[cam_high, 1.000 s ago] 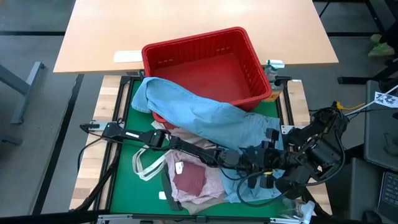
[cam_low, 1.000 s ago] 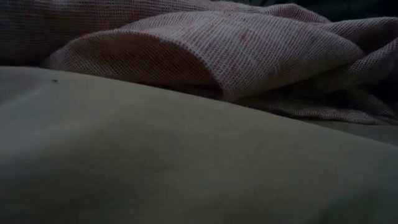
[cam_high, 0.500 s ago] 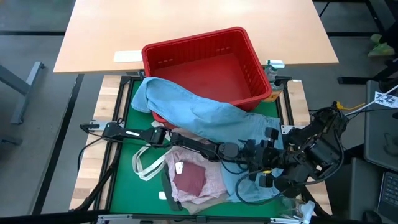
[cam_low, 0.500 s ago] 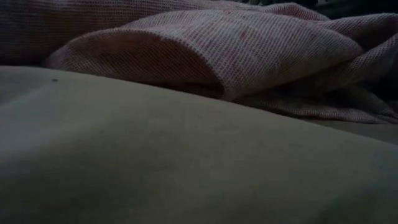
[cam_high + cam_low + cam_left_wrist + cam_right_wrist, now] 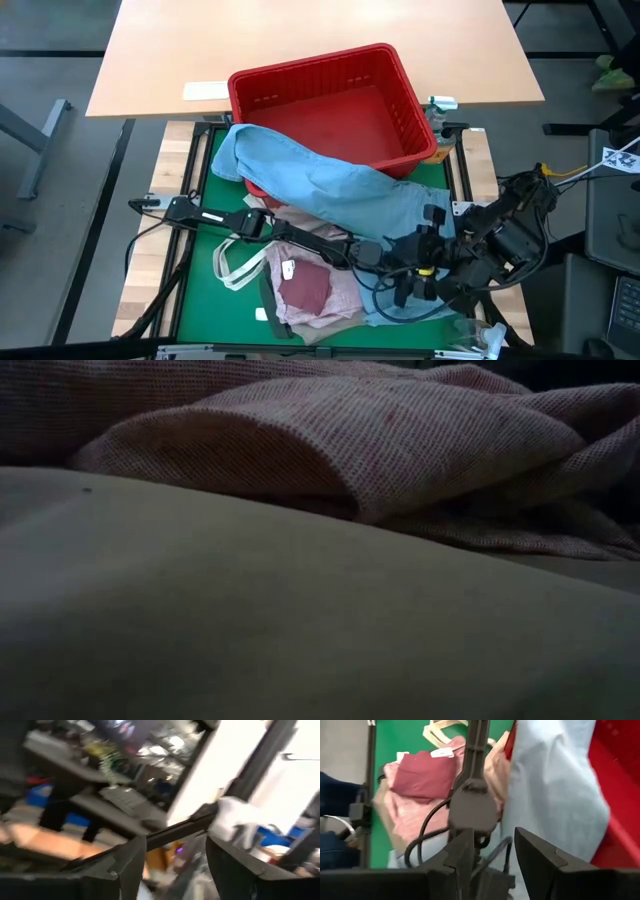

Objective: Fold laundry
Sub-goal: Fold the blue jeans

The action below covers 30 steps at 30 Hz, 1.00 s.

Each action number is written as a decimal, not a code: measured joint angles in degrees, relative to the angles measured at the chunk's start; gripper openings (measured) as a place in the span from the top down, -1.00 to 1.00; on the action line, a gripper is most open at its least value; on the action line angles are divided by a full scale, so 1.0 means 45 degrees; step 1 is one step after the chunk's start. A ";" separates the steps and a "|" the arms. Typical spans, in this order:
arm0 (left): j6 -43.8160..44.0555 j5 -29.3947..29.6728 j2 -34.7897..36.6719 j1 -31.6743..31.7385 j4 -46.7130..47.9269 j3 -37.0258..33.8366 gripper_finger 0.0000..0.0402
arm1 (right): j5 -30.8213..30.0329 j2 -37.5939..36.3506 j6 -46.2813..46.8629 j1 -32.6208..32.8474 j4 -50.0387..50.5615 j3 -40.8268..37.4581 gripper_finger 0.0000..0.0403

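Blue denim jeans [image 5: 330,180] lie just beside the left gripper [image 5: 408,290], whose fingers stand spread and empty, wider than before; right gripper [image 5: 432,283] adjacent, spread.

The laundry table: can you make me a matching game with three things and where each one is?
Things:
1. red basket
2. blue jeans
3. pink top

Places:
a. draped over the basket's front edge
b. at the near edge of the green mat
c. at the far end of the mat

Pairs: 1-c, 2-a, 3-b
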<state>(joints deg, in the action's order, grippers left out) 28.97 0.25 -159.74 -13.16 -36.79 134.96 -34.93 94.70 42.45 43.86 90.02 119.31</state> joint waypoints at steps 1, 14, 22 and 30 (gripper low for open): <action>-0.0001 -0.0411 0.0000 0.0010 -0.0268 0.0000 0.01 | 0.0081 0.0000 0.0300 0.0000 0.0000 0.0000 0.29; -0.3588 -0.6299 0.2214 0.0907 0.3943 0.0018 0.18 | 0.0992 -0.0073 0.1608 0.0936 -0.0004 -0.0042 0.29; -0.7826 -0.4904 0.3895 0.0696 1.1534 0.0044 0.26 | -0.0333 -0.0449 0.3474 0.2626 -0.0007 -0.2100 0.29; -0.7843 -0.3490 0.3997 -0.0150 1.5246 -0.0017 0.26 | 0.0427 -0.0534 0.6925 0.2841 -0.0097 -0.5003 0.29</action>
<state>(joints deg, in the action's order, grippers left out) -6.33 -15.45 -141.75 -13.84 31.82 134.88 -33.01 92.29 73.62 56.64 89.58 96.79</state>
